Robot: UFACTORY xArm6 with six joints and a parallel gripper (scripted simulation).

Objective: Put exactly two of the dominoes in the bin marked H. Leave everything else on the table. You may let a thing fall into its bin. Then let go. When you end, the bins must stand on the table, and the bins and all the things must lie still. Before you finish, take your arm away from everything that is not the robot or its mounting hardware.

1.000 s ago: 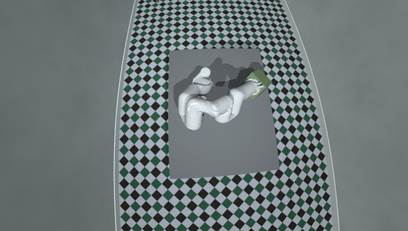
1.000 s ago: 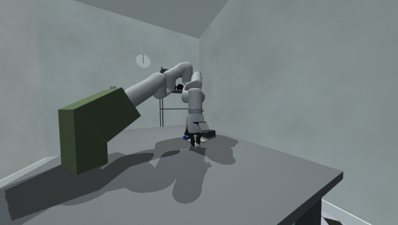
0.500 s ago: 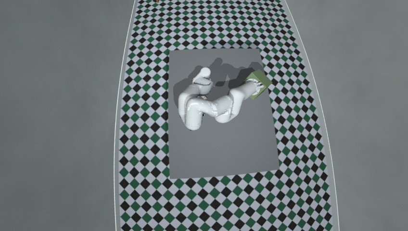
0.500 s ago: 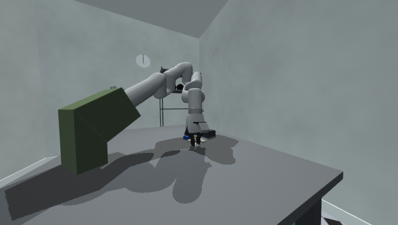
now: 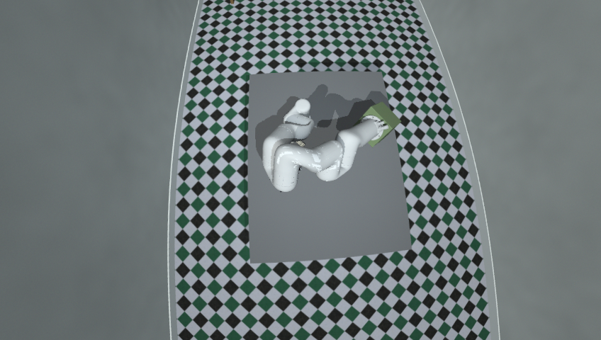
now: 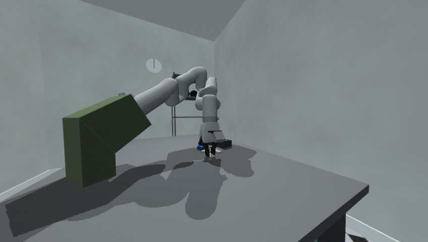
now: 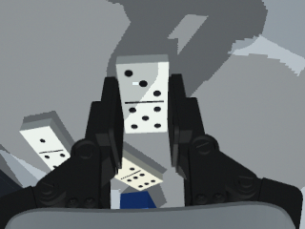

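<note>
In the wrist view my gripper (image 7: 144, 95) is shut on a white domino (image 7: 144, 97) with black pips, its black fingers on both long sides. A second domino (image 7: 45, 141) lies to the left on the grey table. A third domino (image 7: 139, 177) lies under the gripper, next to a blue block (image 7: 136, 200). In the exterior view the gripper (image 6: 210, 153) stands low over the table at the far end, pointing down. The bin marked H is a dark low box (image 6: 225, 143) just behind the gripper; I cannot read its mark.
The arm's green base block (image 6: 99, 134) stands at the near left and the arm (image 6: 168, 89) stretches over the table. A metal stand (image 6: 180, 116) is behind the table. The table edge (image 6: 339, 209) runs along the right.
</note>
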